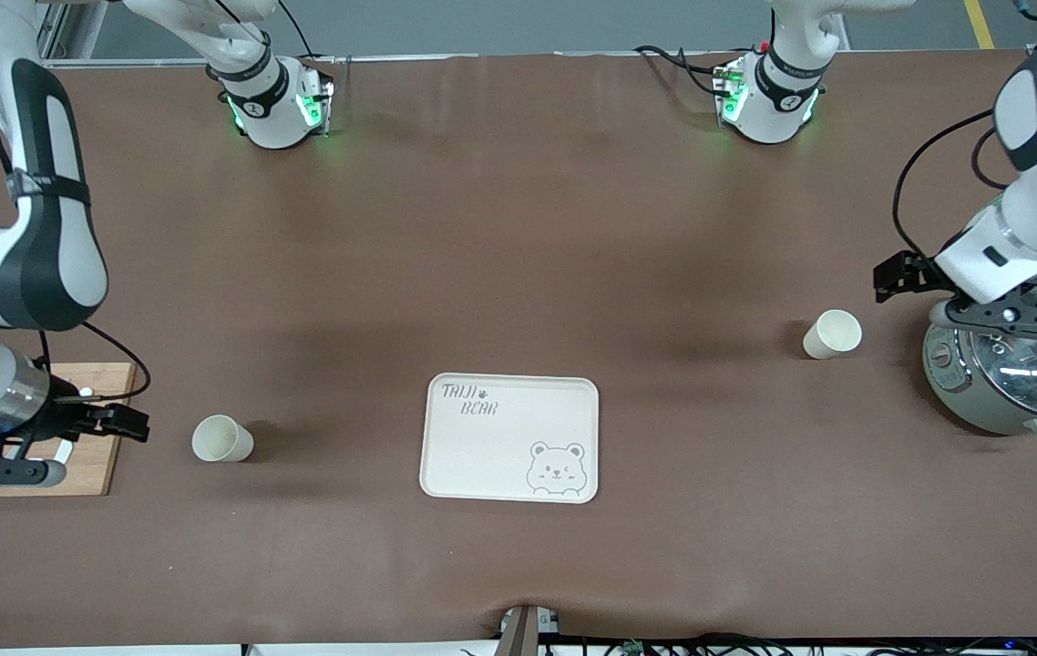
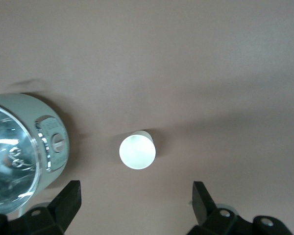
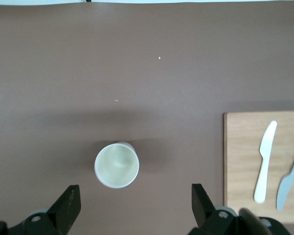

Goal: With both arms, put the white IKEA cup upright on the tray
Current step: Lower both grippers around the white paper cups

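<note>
Tray [image 1: 511, 437] long axis toward arms' ends, two upright cups [image 1: 833, 333]

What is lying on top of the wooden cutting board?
On the wooden cutting board lie a white plastic knife and a grey utensil beside it. In the front view the right arm's end effector covers most of the board.

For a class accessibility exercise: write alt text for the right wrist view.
A white cup stands upright, mouth up, on the brown table, above the open right end effector. Beside it, a wooden cutting board holds two plastic knives.
</note>
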Controlling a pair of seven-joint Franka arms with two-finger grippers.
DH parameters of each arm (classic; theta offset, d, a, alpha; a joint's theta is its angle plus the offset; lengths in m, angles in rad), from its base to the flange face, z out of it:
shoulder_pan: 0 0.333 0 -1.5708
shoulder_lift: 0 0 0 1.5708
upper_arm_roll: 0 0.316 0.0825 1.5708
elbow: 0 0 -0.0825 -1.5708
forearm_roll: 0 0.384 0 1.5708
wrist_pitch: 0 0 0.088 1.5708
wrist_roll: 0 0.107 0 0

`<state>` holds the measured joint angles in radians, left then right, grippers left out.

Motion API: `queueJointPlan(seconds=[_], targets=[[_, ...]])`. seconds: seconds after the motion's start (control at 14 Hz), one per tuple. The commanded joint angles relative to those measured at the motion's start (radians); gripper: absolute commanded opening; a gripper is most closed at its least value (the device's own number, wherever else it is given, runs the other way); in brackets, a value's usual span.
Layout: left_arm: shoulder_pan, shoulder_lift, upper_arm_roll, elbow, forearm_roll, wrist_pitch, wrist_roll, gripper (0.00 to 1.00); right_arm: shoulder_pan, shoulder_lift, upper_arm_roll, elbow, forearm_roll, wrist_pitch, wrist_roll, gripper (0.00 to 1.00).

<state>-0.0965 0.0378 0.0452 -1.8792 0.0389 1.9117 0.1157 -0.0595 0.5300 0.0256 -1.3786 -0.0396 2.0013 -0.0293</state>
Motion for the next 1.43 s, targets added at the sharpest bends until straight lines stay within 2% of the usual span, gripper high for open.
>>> queueJointPlan(seconds=[0.0, 0.21, 0.36, 0.71, 1.36], targets=[[0.005, -0.070, -0.002, -0.167, -0.025, 0.136, 0.009, 1.00, -0.040, 0.031, 0.011, 0.003, -0.002, 0.040, -0.052, 1.00], [0.004, -0.069, -0.002, -0.286, -0.027, 0.265, 0.004, 1.00, -0.040, 0.070, 0.011, 0.001, -0.002, 0.076, -0.052, 1.00], [0.005, -0.061, -0.002, -0.333, -0.027, 0.306, 0.004, 1.00, -0.040, 0.094, 0.011, 0.001, -0.002, 0.096, -0.052, 1.00], [0.005, -0.009, -0.001, -0.397, -0.025, 0.395, 0.004, 1.00, -0.025, 0.142, 0.011, -0.007, -0.008, 0.119, -0.052, 1.00], [0.006, 0.106, -0.001, -0.465, -0.027, 0.641, 0.004, 1.00, -0.028, 0.146, 0.011, -0.112, -0.008, 0.244, -0.054, 1.00]])
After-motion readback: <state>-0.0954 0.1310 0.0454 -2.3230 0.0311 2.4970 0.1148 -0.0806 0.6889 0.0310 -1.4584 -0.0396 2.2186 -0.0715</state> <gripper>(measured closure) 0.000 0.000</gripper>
